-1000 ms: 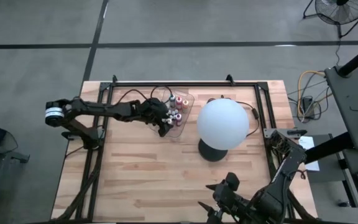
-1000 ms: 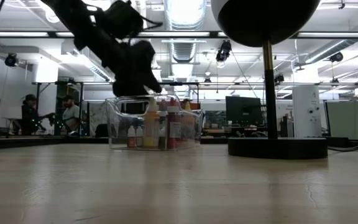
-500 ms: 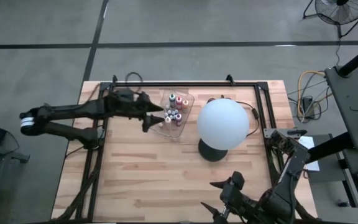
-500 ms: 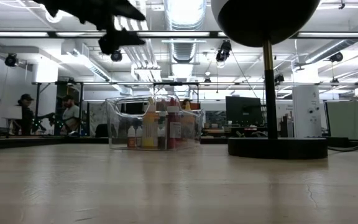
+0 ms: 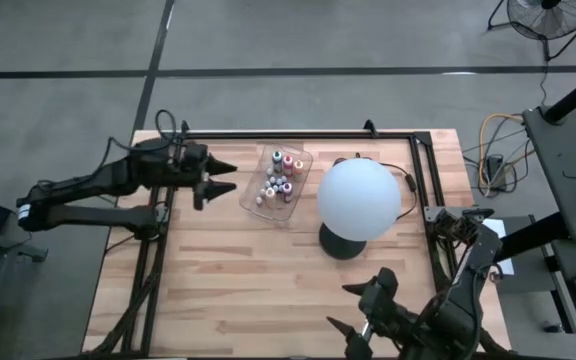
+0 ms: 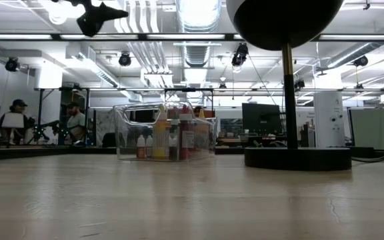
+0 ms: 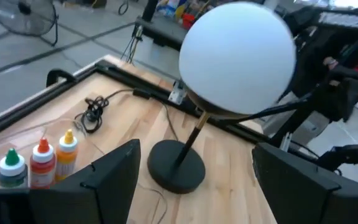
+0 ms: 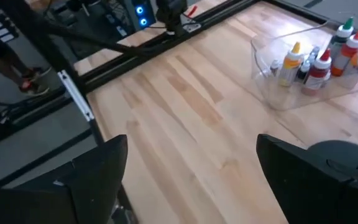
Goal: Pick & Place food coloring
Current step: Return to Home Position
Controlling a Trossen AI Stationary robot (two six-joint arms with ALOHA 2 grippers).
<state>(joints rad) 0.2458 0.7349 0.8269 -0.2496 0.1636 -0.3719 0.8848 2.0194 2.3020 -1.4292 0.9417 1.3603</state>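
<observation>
Several small food coloring bottles stand upright in a clear plastic tray on the far middle of the wooden table; in the low view the bottles show through the tray's wall. My left gripper hangs open and high, left of the tray, pointing nearly level at it, with nothing between its fingers. Three bottles show in its wrist view. My right gripper stands open above the table's near edge, with nothing held.
A big white globe lamp on a round black base stands just right of the tray, its cord trailing to the far edge. A black frame borders the table. People sit in the room beyond.
My left gripper has risen from just over the tray and drawn back toward the table's left edge, tipping from pointing down to nearly level. It carries nothing. The bottles and tray have stayed where they were.
</observation>
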